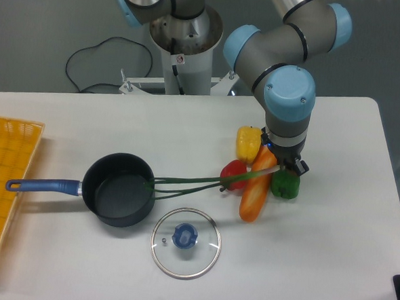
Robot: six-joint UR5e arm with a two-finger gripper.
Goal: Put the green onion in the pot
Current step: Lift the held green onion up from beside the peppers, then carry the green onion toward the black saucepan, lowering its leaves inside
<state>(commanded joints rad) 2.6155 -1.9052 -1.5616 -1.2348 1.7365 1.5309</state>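
we see the gripper [280,167] pinching the pale end of the onion [205,181], its leaves reaching the rim of the pot [119,189], which suits dragging it in. the fingers sit hidden under the wrist, well above the peppers [249,143], so their opening we cannot tell

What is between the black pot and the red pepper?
In the camera view, the green onion stretches across that gap, its leaf tips over the pot rim, its pale end reaching past the red pepper toward the gripper.
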